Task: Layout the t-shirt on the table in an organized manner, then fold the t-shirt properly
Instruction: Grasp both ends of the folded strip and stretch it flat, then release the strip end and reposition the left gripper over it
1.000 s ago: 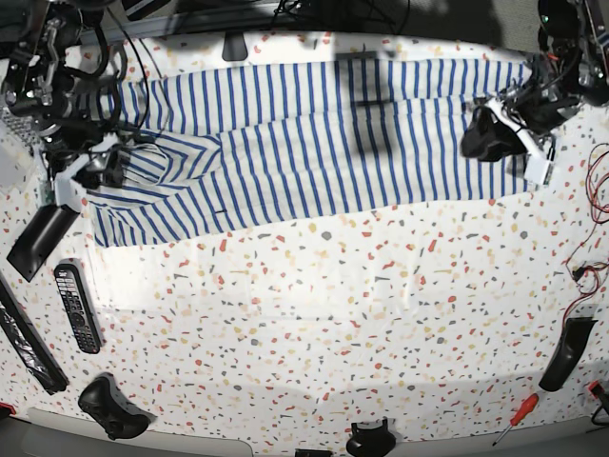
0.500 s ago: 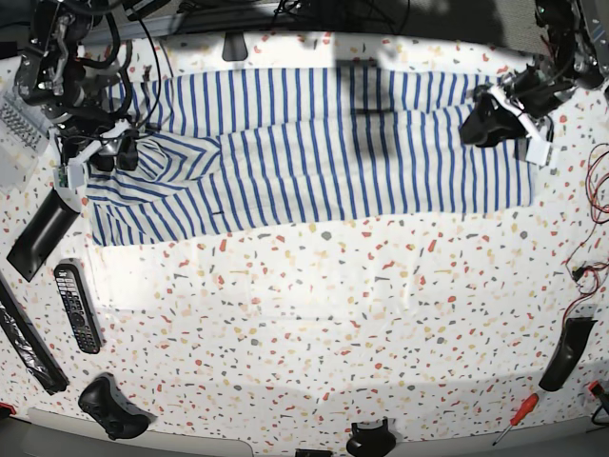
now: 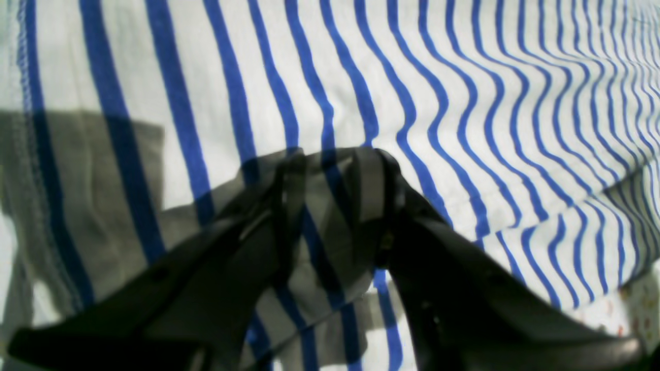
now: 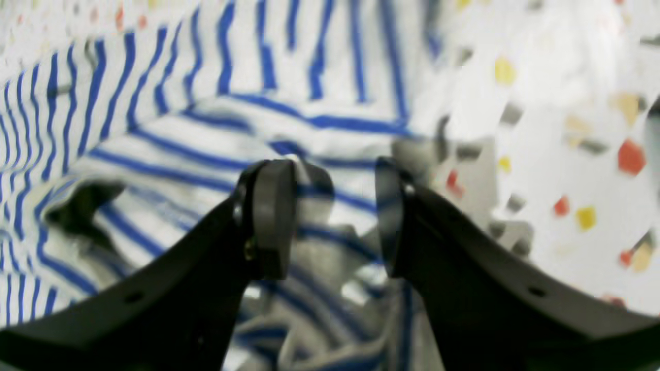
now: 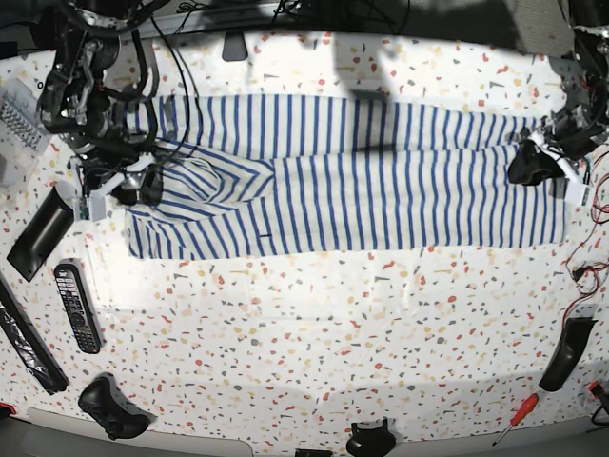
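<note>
T-shirt [image 5: 352,186] stretched flat across far half of table [image 5: 314,324]. Left gripper [image 3: 332,206] at right hem, fingers [image 3: 289,201] narrowly parted, cloth pinched between (shadowed). Right gripper [image 4: 330,216] at left end, fingers moderately apart, straddling bunched fabric; grip unclear.

The base view looks down from high above on the whole table [image 5: 314,333], a wide and slightly curved picture. The left wrist view sits just behind the left gripper [image 3: 330,206] and looks forward past its two dark fingers [image 3: 454,268], very close to the t-shirt [image 3: 361,77]. The right wrist view looks the same way past the right gripper [image 4: 332,216], also very near. All three views share the striped cloth; both wrist views also catch some speckled tabletop.
</note>
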